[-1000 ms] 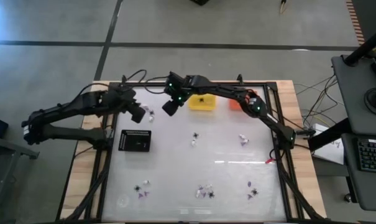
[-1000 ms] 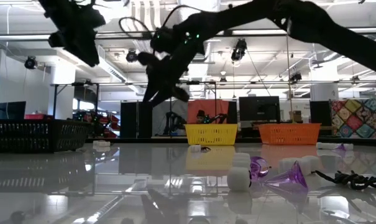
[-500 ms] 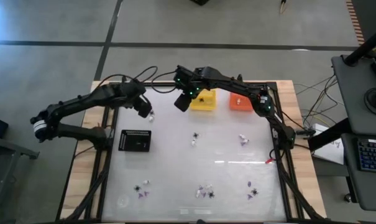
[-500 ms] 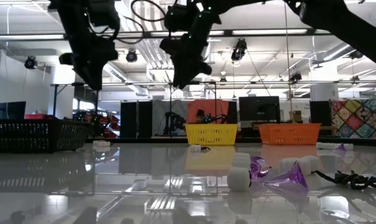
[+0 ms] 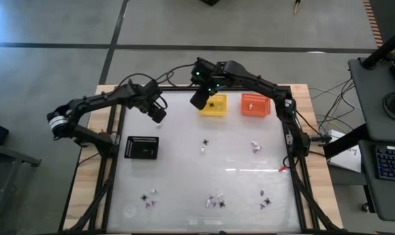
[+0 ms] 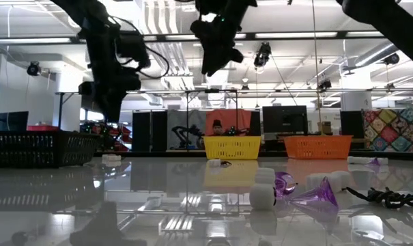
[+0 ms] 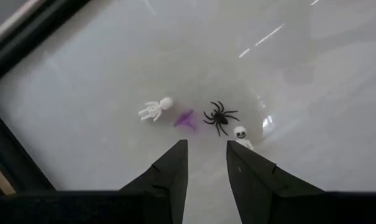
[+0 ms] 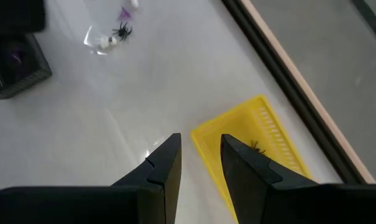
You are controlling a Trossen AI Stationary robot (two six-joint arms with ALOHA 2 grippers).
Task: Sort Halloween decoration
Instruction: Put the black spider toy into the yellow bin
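Taking the black basket (image 5: pixel 142 148) on the table's (image 5: pixel 184 170) left as my marker, the left gripper (image 5: pixel 157 114) hung above and just beyond it, toward the far edge, its fingers a narrow gap apart and empty. Directly under it lay a small knot of the Halloween decoration: a white skeleton figure (image 7: pixel 155 109), a purple piece (image 7: pixel 186 119), a black spider (image 7: pixel 220 117) and a second white skeleton figure, all close together, the purple piece nearly touching the spider. That crowding looked to me like the risk: fingers closing on one trinket could catch a neighbour's legs or flick the others across the slick top, and the slim opening left little room for error. Further right of the basket, the right gripper (image 5: pixel 199 99) hovered at the near corner of the yellow basket (image 5: pixel 213 106), fingers slightly parted, nothing between them; one black spider (image 8: pixel 256 147) already lay inside. An orange basket (image 5: pixel 252 105) stood beside it. More trinkets were scattered well to the near side of the black basket, along the table's front, and a few at mid-table. From overhead those were mere specks, and I could not tell their kinds. What the black basket held stayed unclear apart from a purple hint, and the orange basket held a small white trinket.
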